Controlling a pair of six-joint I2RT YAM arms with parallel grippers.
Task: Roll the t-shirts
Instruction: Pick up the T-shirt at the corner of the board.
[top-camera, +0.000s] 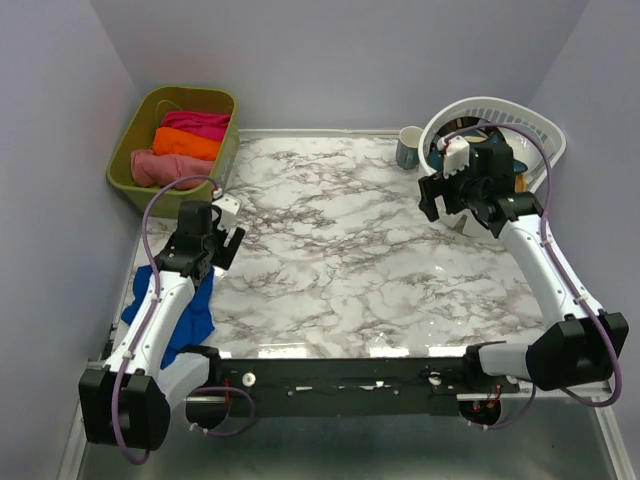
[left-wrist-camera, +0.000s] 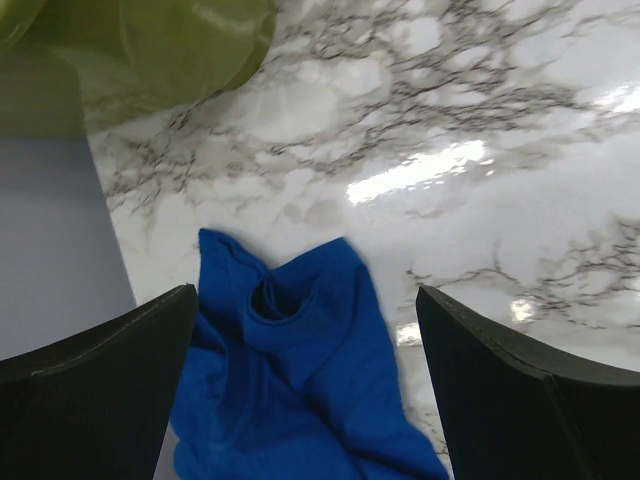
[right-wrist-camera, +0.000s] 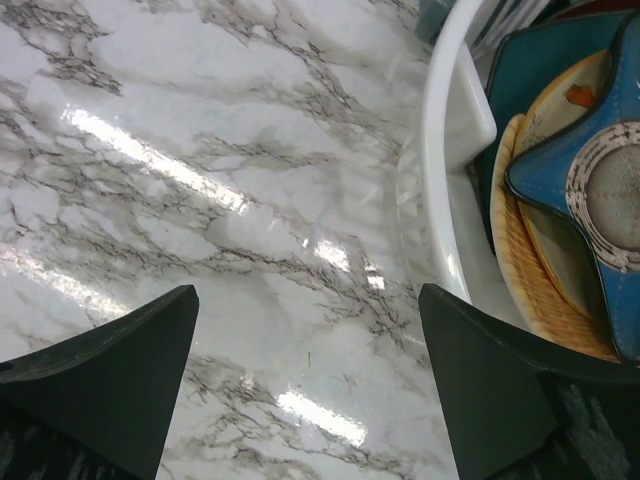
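A royal-blue t-shirt (top-camera: 190, 318) lies crumpled at the table's left edge, mostly hidden under my left arm. In the left wrist view the blue t-shirt (left-wrist-camera: 300, 370) lies bunched on the marble between my fingers. My left gripper (top-camera: 228, 222) is open above it and holds nothing; it also shows in the left wrist view (left-wrist-camera: 305, 400). Dusty-pink (top-camera: 158, 167), orange (top-camera: 185, 143) and magenta (top-camera: 197, 123) cloth rolls lie in the green bin (top-camera: 131, 135). My right gripper (top-camera: 432, 200) is open and empty over bare marble beside the white basket (top-camera: 545, 125).
The white basket (right-wrist-camera: 445, 170) holds blue and tan dishes (right-wrist-camera: 570, 180). A teal cup (top-camera: 409, 147) stands by the basket at the back. The green bin's corner (left-wrist-camera: 190, 50) shows in the left wrist view. Walls close in on the left, right and back.
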